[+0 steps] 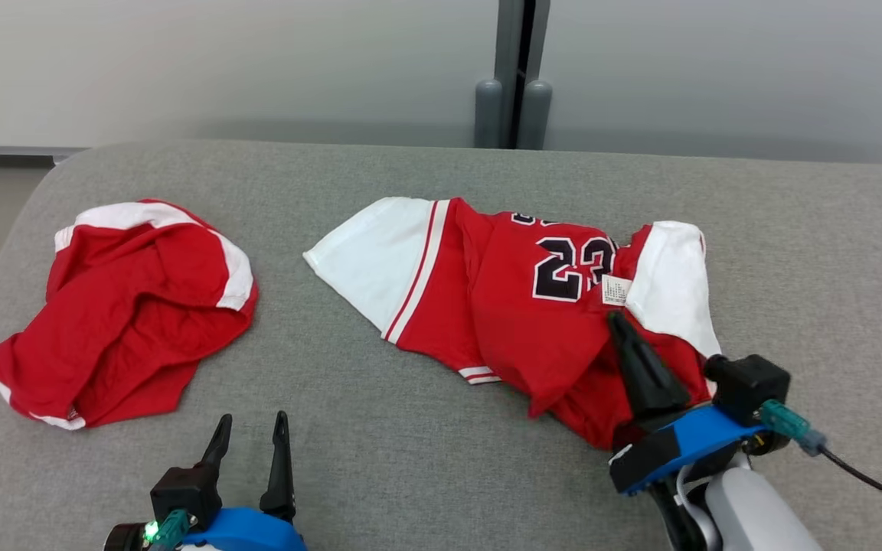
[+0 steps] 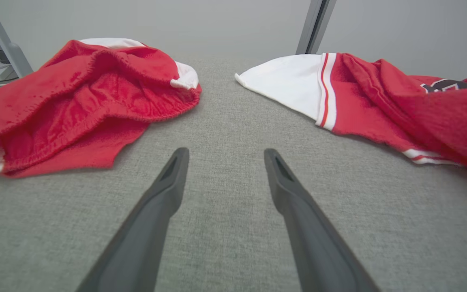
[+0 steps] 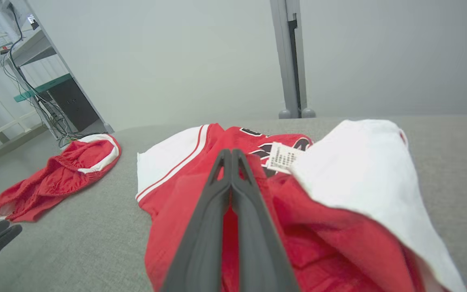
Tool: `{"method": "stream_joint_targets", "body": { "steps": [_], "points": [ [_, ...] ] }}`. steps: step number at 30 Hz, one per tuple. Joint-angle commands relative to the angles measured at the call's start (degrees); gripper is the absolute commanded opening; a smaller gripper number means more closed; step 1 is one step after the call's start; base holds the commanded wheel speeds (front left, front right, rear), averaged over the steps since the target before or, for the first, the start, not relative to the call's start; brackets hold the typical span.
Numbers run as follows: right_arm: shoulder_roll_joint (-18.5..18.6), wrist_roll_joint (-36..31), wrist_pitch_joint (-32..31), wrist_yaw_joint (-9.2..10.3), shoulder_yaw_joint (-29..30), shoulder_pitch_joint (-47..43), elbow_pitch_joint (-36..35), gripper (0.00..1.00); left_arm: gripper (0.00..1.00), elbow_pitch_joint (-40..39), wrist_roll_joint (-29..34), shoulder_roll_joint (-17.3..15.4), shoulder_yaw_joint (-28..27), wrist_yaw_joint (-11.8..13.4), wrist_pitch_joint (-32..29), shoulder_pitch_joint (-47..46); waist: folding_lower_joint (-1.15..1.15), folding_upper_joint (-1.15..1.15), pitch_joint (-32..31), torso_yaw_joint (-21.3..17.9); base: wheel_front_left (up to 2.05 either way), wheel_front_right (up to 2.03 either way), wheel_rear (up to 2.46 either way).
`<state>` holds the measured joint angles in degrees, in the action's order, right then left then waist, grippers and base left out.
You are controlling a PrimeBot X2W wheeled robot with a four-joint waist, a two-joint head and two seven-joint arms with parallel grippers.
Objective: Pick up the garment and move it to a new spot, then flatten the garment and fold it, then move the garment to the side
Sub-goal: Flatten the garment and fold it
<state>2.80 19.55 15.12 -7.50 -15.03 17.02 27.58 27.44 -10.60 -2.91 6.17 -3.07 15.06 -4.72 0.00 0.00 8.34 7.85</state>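
**Right gripper clamped on the jersey, left gripper spread over bare table**

Nearest the head camera, at the table's near edge, the left gripper [image 1: 253, 418] hangs low with its two dark fingers spread wide and nothing between them. In the left wrist view those fingers [image 2: 176, 178] frame only bare grey table [image 1: 410, 176].

Just to the right, the right gripper [image 1: 615, 320] lies across the jersey [image 1: 533, 306]. Its fingers are pressed tight together on a fold of red cloth. In the right wrist view the red cloth bunches up on both sides of the closed fingers [image 3: 217, 211]. Their tips sit beside the small white label [image 1: 615, 291].

The jersey lies crumpled, right of the table's middle. One white sleeve [image 1: 372, 256] is spread flat toward the centre, and the other [image 1: 671, 283] is humped up toward the right edge. The number 23 faces up between them.

A pair of red shorts [image 1: 127, 306] with white trim is heaped near the left edge, well apart from the jersey.

Open grey surface runs between the two garments, along the whole far edge below the wall, and from the jersey out to the right edge. The far left corner is rounded and bare. A grey post [image 1: 514, 76] stands behind the far edge. A thin black cable [image 1: 862, 474] trails from the right wrist over the near right part of the table.
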Motion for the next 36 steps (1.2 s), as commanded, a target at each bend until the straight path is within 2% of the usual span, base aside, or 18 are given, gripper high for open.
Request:
{"method": "stream_joint_targets", "body": {
  "steps": [1,6,10,15,19,20,21,22,28,36],
  "points": [
    [0.19,-0.8,0.04,0.02,2.07,-1.39,-2.94,0.0,1.0,0.17,0.03,0.0,-0.22,-0.19,0.17,0.75,0.0,0.0,-1.55,-1.83,0.0,0.0,0.0],
    [0.7,-2.48,0.05,0.02,8.22,-2.77,-10.64,0.0,1.0,0.72,-0.51,0.01,-0.31,-0.18,0.17,2.24,0.0,0.0,-4.18,-5.89,0.0,0.0,0.0],
    [1.97,-2.96,0.05,0.02,13.29,-3.41,-13.18,0.0,1.0,0.9,-0.79,0.01,0.07,-0.25,0.17,2.79,0.0,0.0,-5.4,-8.97,0.0,0.0,0.0],
    [4.54,-4.04,0.04,0.01,19.46,-3.95,-11.31,0.0,1.0,0.74,-1.19,-0.01,1.06,0.04,0.17,2.57,0.0,0.0,-5.66,-11.33,0.0,0.0,0.0],
    [6.08,-5.87,0.04,0.01,21.61,-4.11,-6.27,0.0,1.0,0.98,-0.93,-0.03,1.47,-0.23,0.17,1.81,0.0,0.0,-4.86,-11.87,0.0,0.0,0.0],
    [6.14,-6.19,0.04,0.02,22.09,-3.77,-4.85,0.21,1.0,1.0,-0.77,-0.04,1.47,-0.28,0.17,1.67,0.0,0.0,-4.48,-11.93,0.0,0.0,0.0],
    [6.05,-6.65,0.04,0.02,22.75,-3.19,-3.62,0.65,1.0,1.04,-0.62,-0.02,1.58,-0.36,0.17,1.54,0.0,0.0,-4.23,-11.94,0.0,0.0,0.0],
    [5.81,-7.27,0.05,0.01,23.0,-2.55,-2.96,1.0,1.0,1.08,-0.45,-0.01,1.63,-0.33,0.17,1.41,0.0,0.0,-3.91,-11.94,0.0,0.0,0.0],
    [2.71,-8.88,0.04,0.02,22.76,-3.13,-0.9,1.0,1.0,1.32,-0.08,-0.01,1.74,-0.98,0.17,0.72,0.0,0.0,-2.26,-11.66,0.0,0.0,0.0],
    [0.69,-8.66,0.04,0.01,20.38,-4.96,0.6,1.0,1.0,5.7,-2.28,-0.02,8.51,-3.9,0.17,-0.87,0.0,0.0,-0.76,-12.44,0.0,0.0,0.0]
  ]
}}
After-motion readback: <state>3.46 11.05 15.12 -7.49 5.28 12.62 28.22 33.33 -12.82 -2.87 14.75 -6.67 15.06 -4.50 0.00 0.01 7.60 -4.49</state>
